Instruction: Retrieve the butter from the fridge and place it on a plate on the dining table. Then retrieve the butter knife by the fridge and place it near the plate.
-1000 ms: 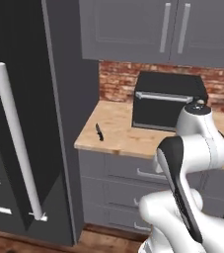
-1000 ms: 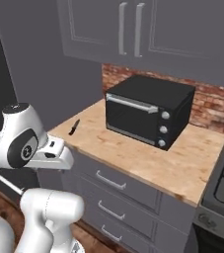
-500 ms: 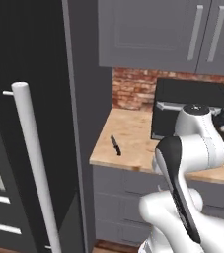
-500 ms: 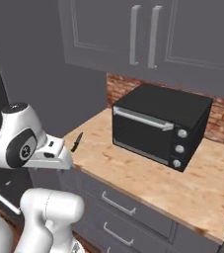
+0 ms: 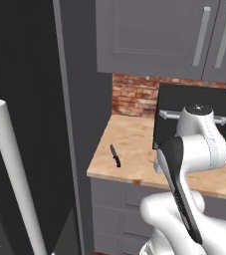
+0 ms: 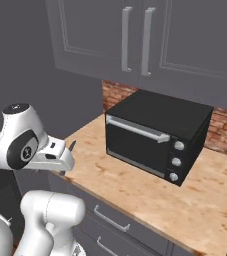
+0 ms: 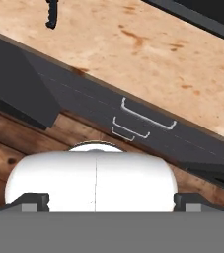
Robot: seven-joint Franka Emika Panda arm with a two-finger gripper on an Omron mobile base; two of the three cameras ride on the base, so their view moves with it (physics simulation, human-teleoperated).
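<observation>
Black oven [image 5: 196, 117] nr butter knife [image 5: 115, 156]

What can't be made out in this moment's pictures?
- Butter knife: right base view, the arm covers all but its tip; hand view, cut by the top edge.
- Fridge: left base view, cropped at left; door state unclear.
- Toaster oven: left base view, partly behind the arm.
</observation>
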